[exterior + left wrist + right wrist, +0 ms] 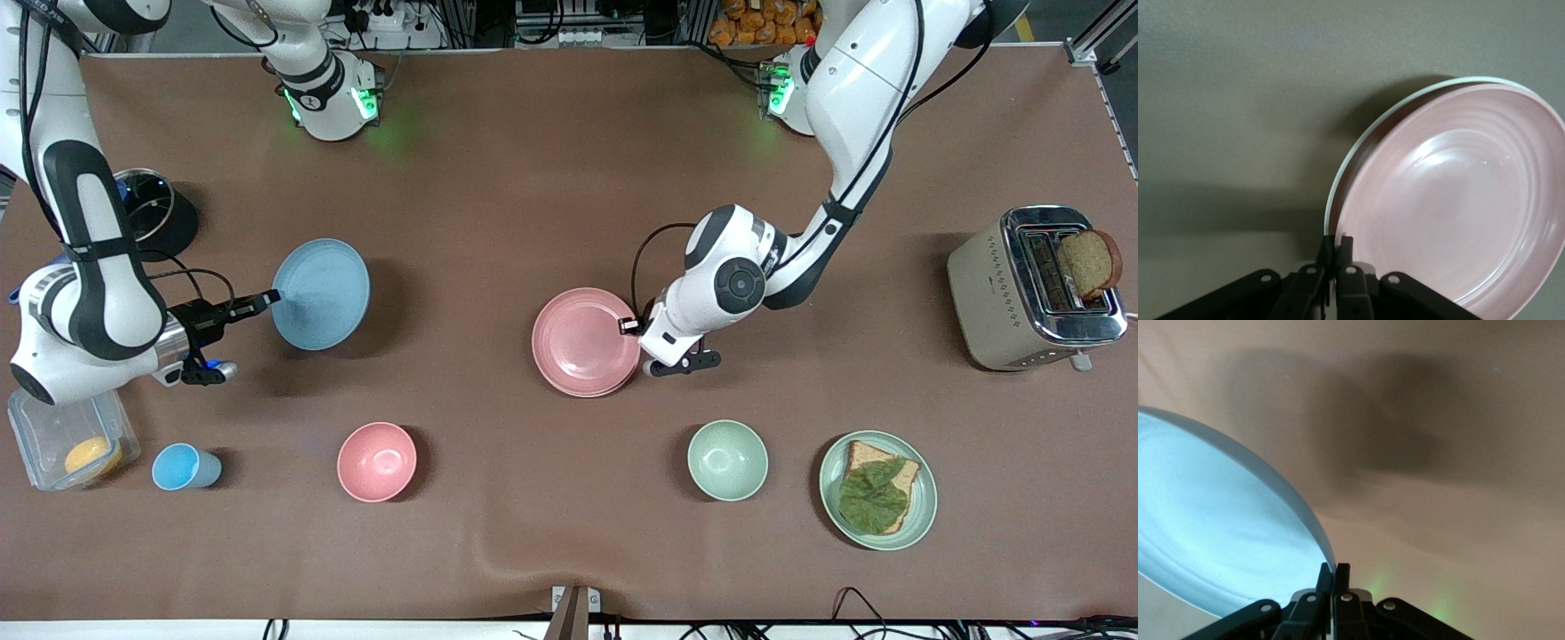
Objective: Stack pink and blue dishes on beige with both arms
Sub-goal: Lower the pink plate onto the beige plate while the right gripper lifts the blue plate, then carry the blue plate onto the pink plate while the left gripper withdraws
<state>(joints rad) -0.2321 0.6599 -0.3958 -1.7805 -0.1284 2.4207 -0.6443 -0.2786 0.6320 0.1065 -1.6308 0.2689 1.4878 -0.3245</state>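
While pinched, round matte blue plate [320, 293] seemingly tilts.

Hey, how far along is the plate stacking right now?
Partly done. The pink plate already lies on the beige plate, with the left claw shut on the pink rim. The right claw holds the blue plate tilted in the air over the table toward the right arm's end. Left: carrying it onto the pink plate.

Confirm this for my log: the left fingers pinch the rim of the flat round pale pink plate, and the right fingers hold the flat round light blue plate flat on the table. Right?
Not quite. The right gripper holds the flat round light blue plate lifted and tilted above the table, as the front view shows. The left gripper does pinch the rim of the flat round pale pink plate.
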